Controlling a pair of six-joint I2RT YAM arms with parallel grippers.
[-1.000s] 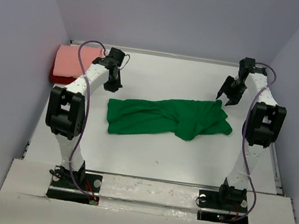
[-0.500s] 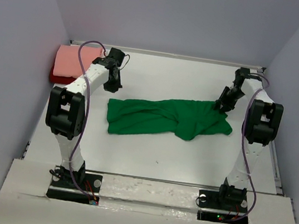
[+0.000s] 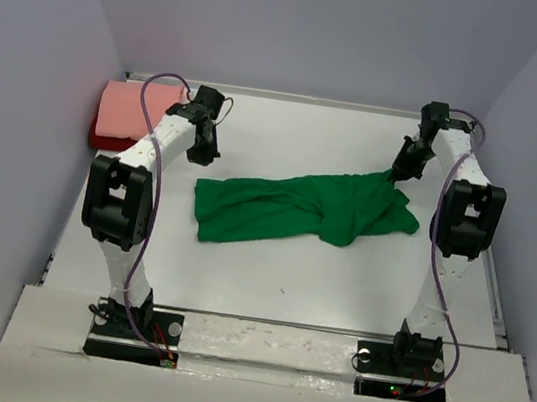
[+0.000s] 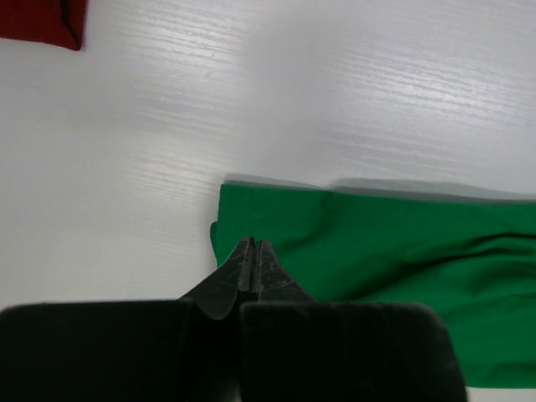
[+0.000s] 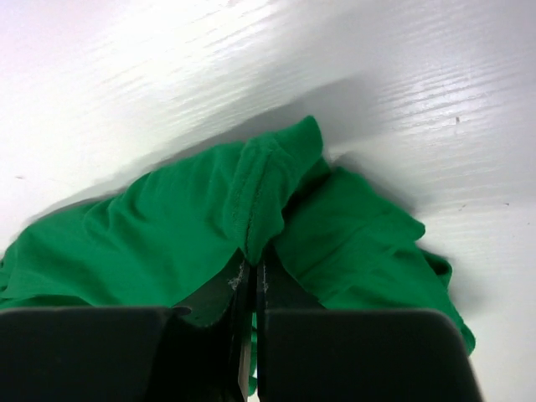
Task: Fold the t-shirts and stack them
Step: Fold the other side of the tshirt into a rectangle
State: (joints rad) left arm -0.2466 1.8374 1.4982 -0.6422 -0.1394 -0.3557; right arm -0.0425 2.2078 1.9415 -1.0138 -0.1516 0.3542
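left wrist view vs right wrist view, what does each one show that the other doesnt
Only the left wrist view: a corner of the dark red t-shirt at the top left, and the left gripper, shut with no cloth between its fingers, over the flat, straight end of the green t-shirt.

Only the right wrist view: the right gripper shut on a raised, pinched fold at the bunched end of the green shirt.

Both: the green t-shirt lying on the white table.
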